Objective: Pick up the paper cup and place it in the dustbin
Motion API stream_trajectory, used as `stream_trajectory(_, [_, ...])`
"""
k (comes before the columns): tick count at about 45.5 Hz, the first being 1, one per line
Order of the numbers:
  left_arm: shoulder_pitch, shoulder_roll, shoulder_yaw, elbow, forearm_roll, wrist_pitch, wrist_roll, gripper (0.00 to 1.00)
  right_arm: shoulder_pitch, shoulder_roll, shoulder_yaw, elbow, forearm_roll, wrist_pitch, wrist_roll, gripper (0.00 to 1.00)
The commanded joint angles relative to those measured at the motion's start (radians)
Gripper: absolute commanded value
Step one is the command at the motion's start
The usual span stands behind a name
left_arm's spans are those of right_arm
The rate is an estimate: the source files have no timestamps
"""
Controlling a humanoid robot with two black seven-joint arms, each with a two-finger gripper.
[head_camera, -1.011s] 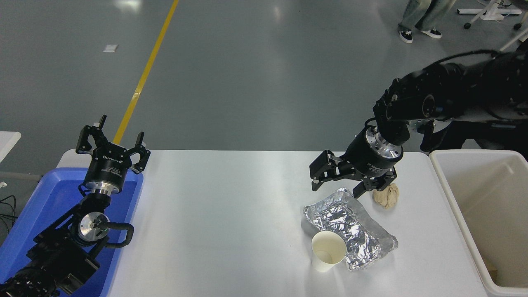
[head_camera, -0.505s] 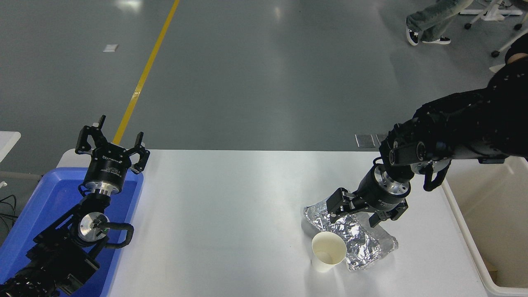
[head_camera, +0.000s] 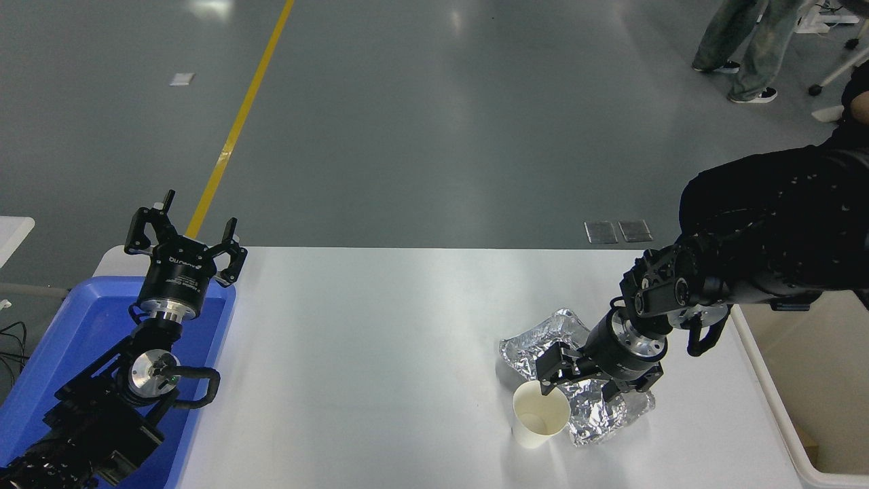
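The paper cup (head_camera: 540, 420), light and easily crushed, stands against the foil tray (head_camera: 577, 380); right gripper (head_camera: 577, 388), spread wide, seemingly at its rim, should pinch gently.

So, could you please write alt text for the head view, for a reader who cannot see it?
The robot's right gripper, open, reaches down at the rim of an upright paper cup beside a crumpled foil tray on a white table. The cream dustbin is at the right edge; the left gripper is parked open over a blue tub.
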Motion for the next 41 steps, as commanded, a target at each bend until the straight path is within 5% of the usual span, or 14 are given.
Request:
stream_trajectory(1, [0.0,0.0,0.0,0.0,0.0,0.0,0.0,0.98,-0.057,0.0,0.002,-0.016,-0.003,-0.045,0.003,0.99])
stream_trajectory(4, [0.0,0.0,0.0,0.0,0.0,0.0,-0.002,0.98,-0.065,0.0,0.002,-0.026,-0.004,-0.057,0.005,0.95])
stream_trajectory(9, [0.0,0.0,0.0,0.0,0.0,0.0,0.0,0.98,-0.069,0.0,0.002,-0.036,-0.015,-0.071,0.011,0.62])
stream_trajectory(18, [0.0,0.0,0.0,0.0,0.0,0.0,0.0,0.98,-0.065,0.0,0.002,-0.036,-0.042,-0.071,0.089,0.3])
stream_trajectory(22, [0.0,0.0,0.0,0.0,0.0,0.0,0.0,0.98,-0.063,0.0,0.002,-0.034,-0.055,-0.071,0.121,0.02])
stream_trajectory(31, [0.0,0.0,0.0,0.0,0.0,0.0,0.0,0.98,-0.033,0.0,0.002,-0.028,-0.141,-0.077,0.186,0.0])
stream_trajectory(41, [0.0,0.0,0.0,0.0,0.0,0.0,0.0,0.98,0.006,0.0,0.008,-0.02,-0.141,-0.077,0.196,0.0])
